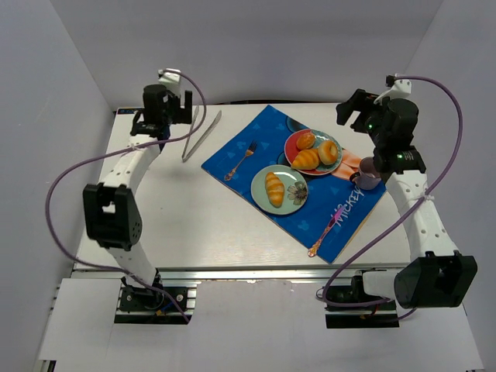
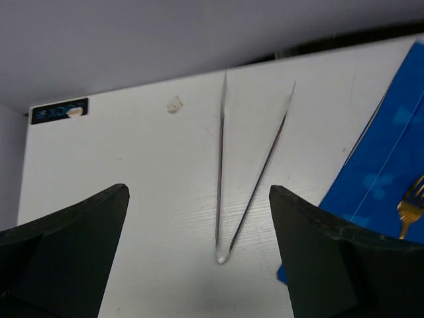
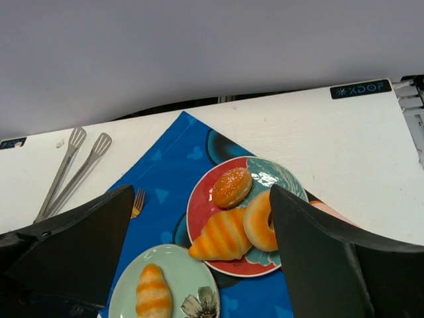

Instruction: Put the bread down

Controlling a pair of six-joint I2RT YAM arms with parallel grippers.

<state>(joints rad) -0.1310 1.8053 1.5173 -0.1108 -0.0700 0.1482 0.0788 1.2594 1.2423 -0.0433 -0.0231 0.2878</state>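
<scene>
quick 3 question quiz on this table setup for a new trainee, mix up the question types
1. True or false: the left gripper is shut on the metal tongs.
2. How many pastries lie on the red plate? A) one B) two C) three
3. Fill in: the pale green plate holds a single small ____.

Key: 1 false, it is open above them; 2 C; 3 croissant roll

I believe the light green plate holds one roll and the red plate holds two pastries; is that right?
Not quite: the red plate holds three pastries, a round bun, a croissant and a doughnut, as the right wrist view shows. The light green plate does hold one roll.
</scene>
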